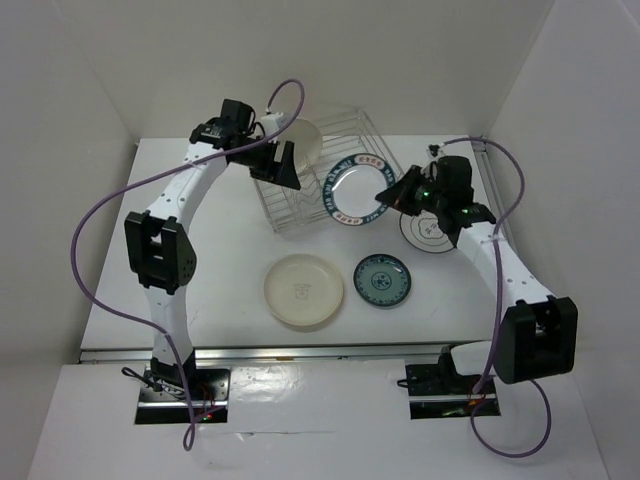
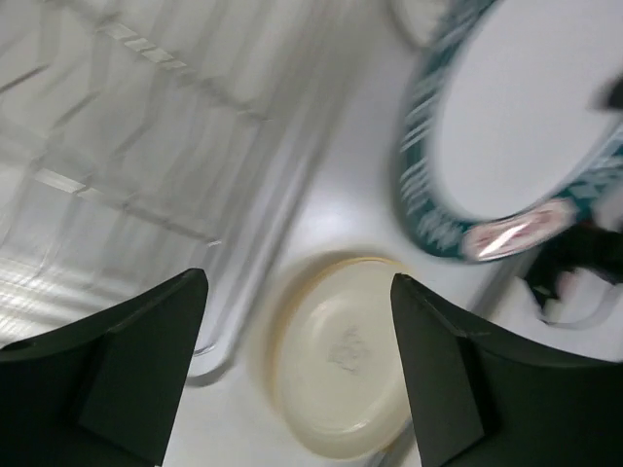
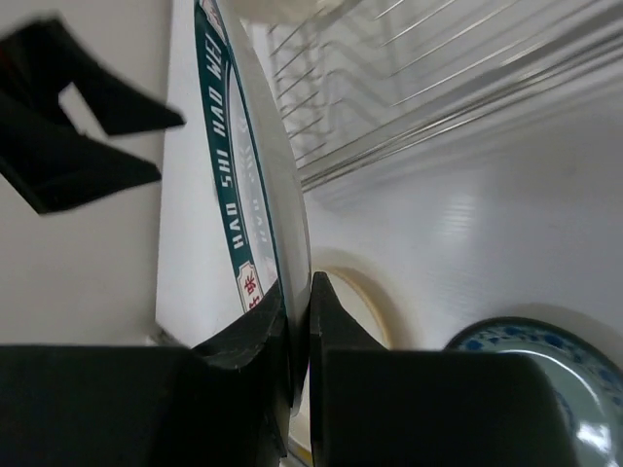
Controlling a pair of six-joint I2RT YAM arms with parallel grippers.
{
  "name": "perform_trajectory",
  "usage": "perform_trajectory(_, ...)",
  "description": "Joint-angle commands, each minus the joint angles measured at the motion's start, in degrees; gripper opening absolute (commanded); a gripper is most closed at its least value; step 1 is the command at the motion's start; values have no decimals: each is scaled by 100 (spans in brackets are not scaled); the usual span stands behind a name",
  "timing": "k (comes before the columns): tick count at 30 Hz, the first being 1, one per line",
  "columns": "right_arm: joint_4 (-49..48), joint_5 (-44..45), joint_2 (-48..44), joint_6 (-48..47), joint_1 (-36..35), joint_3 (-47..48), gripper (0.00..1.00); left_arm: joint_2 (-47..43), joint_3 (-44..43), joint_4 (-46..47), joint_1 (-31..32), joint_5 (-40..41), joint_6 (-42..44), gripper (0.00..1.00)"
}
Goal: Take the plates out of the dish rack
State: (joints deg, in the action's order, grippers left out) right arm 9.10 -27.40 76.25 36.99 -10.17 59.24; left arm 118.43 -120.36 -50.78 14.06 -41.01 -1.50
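While right gripper [image 3: 297,292] clamped rim of teal-rimmed plate [image 1: 352,190], tilted at right end of dish rack [image 1: 290,225], left gripper [image 2: 297,282] hung over rack, jaws apart. Plate judged stiff, glaze-slick, breakable; rim-edge pinch safest hold.

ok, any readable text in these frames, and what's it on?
"HAO SHI HAO WEI": on the teal rim of the white plate pinched in the right hand.
Red panel on that rim: characters too small to read.
Cream plate, centre mark: too faint to read.
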Motion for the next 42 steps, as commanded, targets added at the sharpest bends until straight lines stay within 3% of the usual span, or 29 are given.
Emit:
perform_trajectory(1, 196, 734, -549, 405, 524, 228, 0, -670, 749, 990, -141, 1941, -307, 90)
perform_trajectory(4, 819, 1595, -742, 475, 972, 394, 0, -743, 1153, 1308, -141, 2937, -307, 92)
perform_trajectory(7, 1637, 2437, -743, 659, 1402, 561, 0, -436, 1094, 1142, -141, 3336, -124, 90)
perform_trajectory(18, 1666, 2916, -911, 968, 2160, -105, 0, 267, 1207, 1334, -141, 4251, 263, 86)
perform_trajectory(21, 1454, 2854, -682, 968, 2222, -291, 0, 461, 1207, 1334, -141, 4304, 334, 79)
perform_trajectory(25, 1191, 2933, -313, 1038, 2222, -440, 0, 523, 1207, 1387, -141, 4435, 334, 53)
perform_trajectory(31, 532, 2521, 56, 906, 2222, -686, 0, 576, 1163, 1440, -264, 4567, 387, 38)
perform_trajectory(36, 189, 2397, 425, 906, 2222, -861, 0, 576, 1006, 1501, -369, 4742, 527, 32)
perform_trajectory(42, -172, 2090, 803, 783, 2222, -967, 0, 628, 873, 1615, -492, 5016, 747, 32)
